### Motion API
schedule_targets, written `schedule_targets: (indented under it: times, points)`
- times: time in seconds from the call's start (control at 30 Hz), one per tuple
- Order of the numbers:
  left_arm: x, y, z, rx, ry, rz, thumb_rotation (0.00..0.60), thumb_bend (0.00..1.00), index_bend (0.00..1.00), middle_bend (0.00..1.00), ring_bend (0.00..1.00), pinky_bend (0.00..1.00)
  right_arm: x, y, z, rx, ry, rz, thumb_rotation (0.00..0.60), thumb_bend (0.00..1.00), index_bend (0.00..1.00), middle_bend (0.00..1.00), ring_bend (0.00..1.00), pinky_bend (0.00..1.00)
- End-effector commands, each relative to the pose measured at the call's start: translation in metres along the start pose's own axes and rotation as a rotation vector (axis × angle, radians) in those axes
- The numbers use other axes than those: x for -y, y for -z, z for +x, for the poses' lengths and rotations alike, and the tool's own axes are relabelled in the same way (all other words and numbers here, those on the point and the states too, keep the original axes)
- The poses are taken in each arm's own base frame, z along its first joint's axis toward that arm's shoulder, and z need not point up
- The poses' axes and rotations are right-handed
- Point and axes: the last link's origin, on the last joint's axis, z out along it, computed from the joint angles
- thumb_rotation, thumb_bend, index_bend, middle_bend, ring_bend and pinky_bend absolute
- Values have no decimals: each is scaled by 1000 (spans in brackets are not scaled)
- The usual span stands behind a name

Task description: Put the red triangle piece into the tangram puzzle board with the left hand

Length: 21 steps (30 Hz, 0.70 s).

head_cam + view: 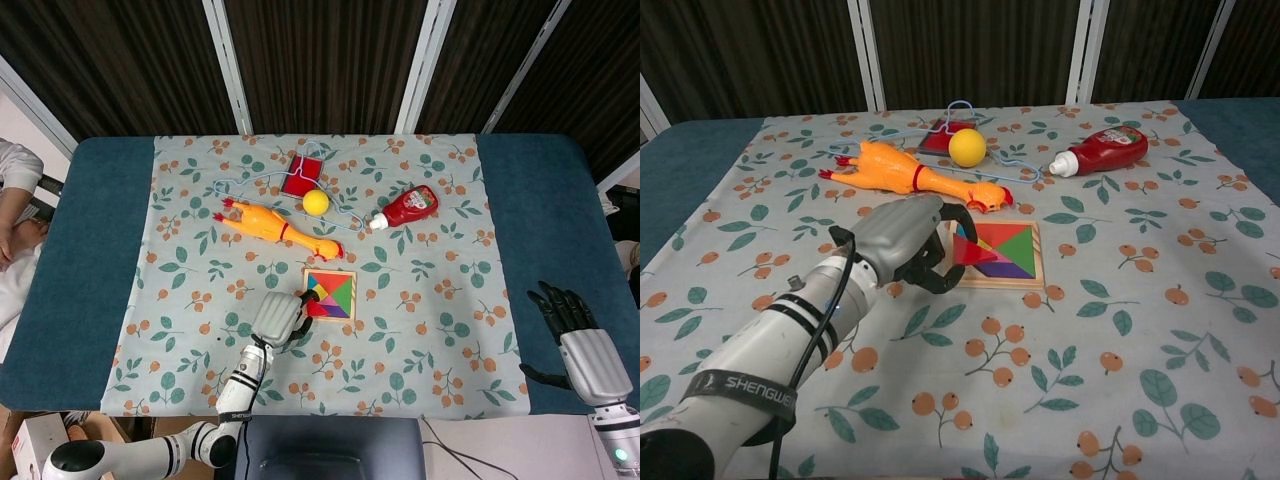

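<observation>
Red triangle piece (974, 253) sits pinched in left robot hand (908, 241) over tangram puzzle board (1020, 274).

A blue table (545, 210) with a floral cloth (430, 300) stands before dark slatted panels (320, 60).

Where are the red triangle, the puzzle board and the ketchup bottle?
red triangle (975, 250), chest view, on its face, at the left robot hand's fingertips.
puzzle board (1025, 281), chest view, on its wooden front rim.
ketchup bottle (410, 207), head view, on the middle of its red body.
</observation>
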Motion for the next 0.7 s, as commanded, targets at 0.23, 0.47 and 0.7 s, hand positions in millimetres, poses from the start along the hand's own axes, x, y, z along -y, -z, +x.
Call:
schedule_targets:
  times: [0.23, 0.47, 0.7]
  points:
    - [7, -5, -6, 23, 5, 20, 600, 410, 518, 1000, 1000, 1000, 0, 0, 0, -5, -4, 5, 600, 203, 0, 0, 0, 0]
    - [7, -7, -8, 28, 14, 17, 600, 410, 502, 1000, 1000, 1000, -1, 1, 1, -12, -5, 4, 600, 203, 0, 0, 0, 0]
    - [4, -10, -10, 32, 1, 12, 600, 411, 480, 1000, 1000, 1000, -2, 1, 1, -13, -3, 0, 600, 203, 0, 0, 0, 0]
